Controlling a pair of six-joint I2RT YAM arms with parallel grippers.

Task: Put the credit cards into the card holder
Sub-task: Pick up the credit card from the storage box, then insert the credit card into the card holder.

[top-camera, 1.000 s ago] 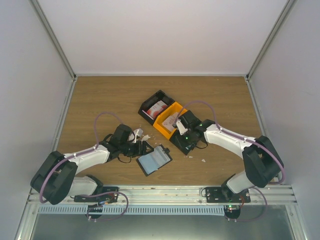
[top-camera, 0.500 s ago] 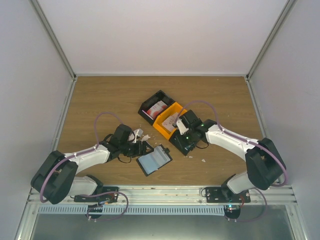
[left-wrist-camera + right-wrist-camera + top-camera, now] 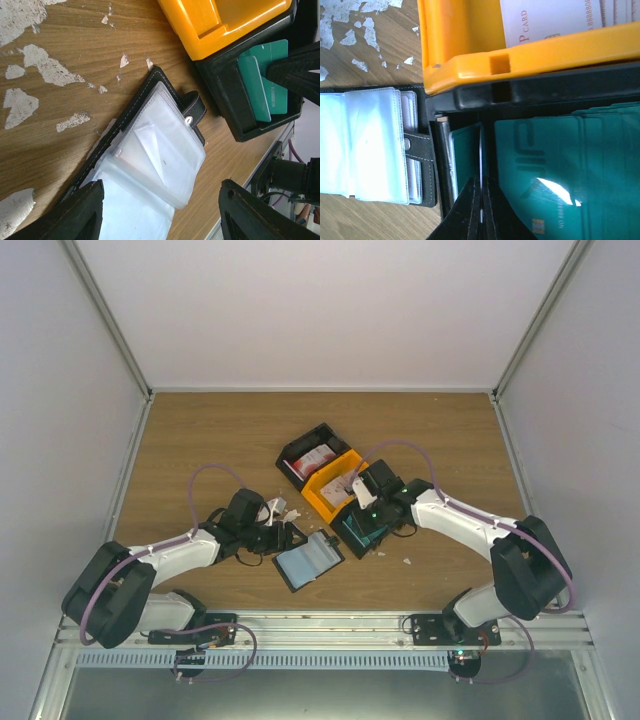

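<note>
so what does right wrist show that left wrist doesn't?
Only right wrist: the printed white card inside the orange bin, the lettering and chip on the teal cards, and one teal card pinched edge-on in the shut right end effector.
Only left wrist: the left end effector, open above the card holder, plus the holder's full spread of clear sleeves.
Both: the open card holder with its snap strap, the orange bin, the black bin holding teal cards, and white scraps on the wood.
</note>
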